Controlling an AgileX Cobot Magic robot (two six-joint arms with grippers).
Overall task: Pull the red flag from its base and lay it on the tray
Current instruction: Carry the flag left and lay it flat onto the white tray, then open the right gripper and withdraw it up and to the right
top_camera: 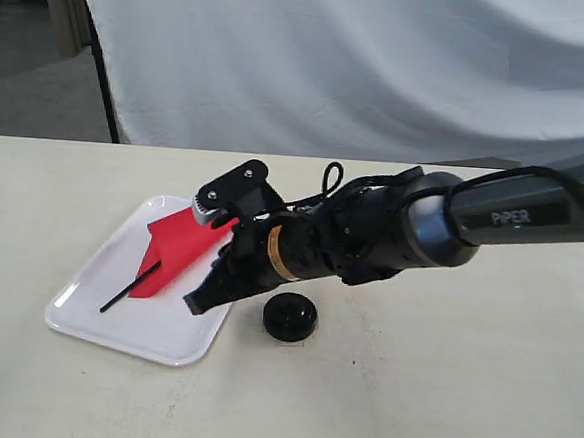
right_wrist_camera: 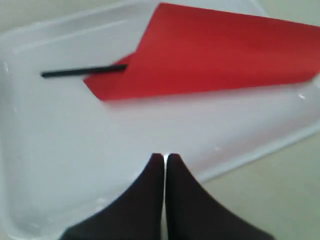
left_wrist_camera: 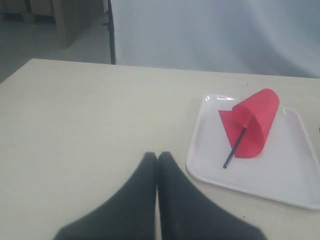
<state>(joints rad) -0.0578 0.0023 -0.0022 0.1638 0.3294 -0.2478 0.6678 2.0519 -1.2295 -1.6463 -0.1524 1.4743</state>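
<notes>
The red flag (top_camera: 174,254) lies curled on the white tray (top_camera: 95,311), its thin black stick (top_camera: 130,288) pointing toward the tray's near left corner. The flag (left_wrist_camera: 251,125) and tray (left_wrist_camera: 280,175) also show in the left wrist view, and the flag (right_wrist_camera: 215,55) lies on the tray (right_wrist_camera: 60,150) in the right wrist view. The round black base (top_camera: 289,317) stands on the table just right of the tray, with no flag in it. My right gripper (top_camera: 196,303) hovers over the tray's right edge, shut and holding nothing. My left gripper (left_wrist_camera: 157,156) is shut over bare table, left of the tray.
A beige table (top_camera: 440,390) carries everything. A white cloth backdrop (top_camera: 363,64) hangs behind the table's far edge. My right arm (top_camera: 401,232) stretches across from the right, above the base.
</notes>
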